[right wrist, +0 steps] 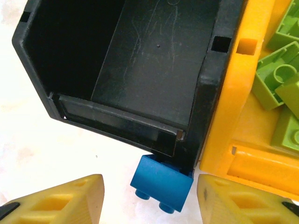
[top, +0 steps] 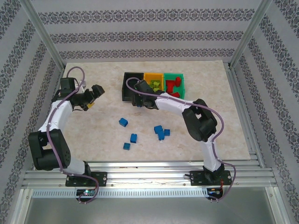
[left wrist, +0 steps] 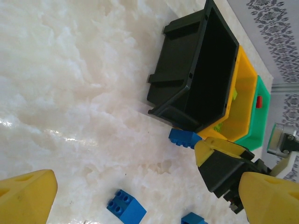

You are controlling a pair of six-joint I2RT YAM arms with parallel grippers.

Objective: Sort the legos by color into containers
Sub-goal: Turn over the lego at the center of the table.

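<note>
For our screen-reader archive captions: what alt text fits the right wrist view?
A blue lego lies on the table at the black bin's outer corner, between the right gripper's open yellow fingers. The neighbouring orange-yellow bin holds lime green legos.

White-black arms (top: pixel 53 120), purple cables (top: pixel 62 99) — yellow tool fingers (right wrist: pixel 60 200).

— That table top (left wrist: pixel 70 93), is it marble?
— Looks like it: pale, veined, polished, catching the light.
— And the black bin (right wrist: pixel 154 70)?
— Matt plastic, finely scratched inside. The blue brick (right wrist: pixel 161 179) and orange-yellow bin (right wrist: pixel 229 116) are smooth plastic with a slight sheen.
</note>
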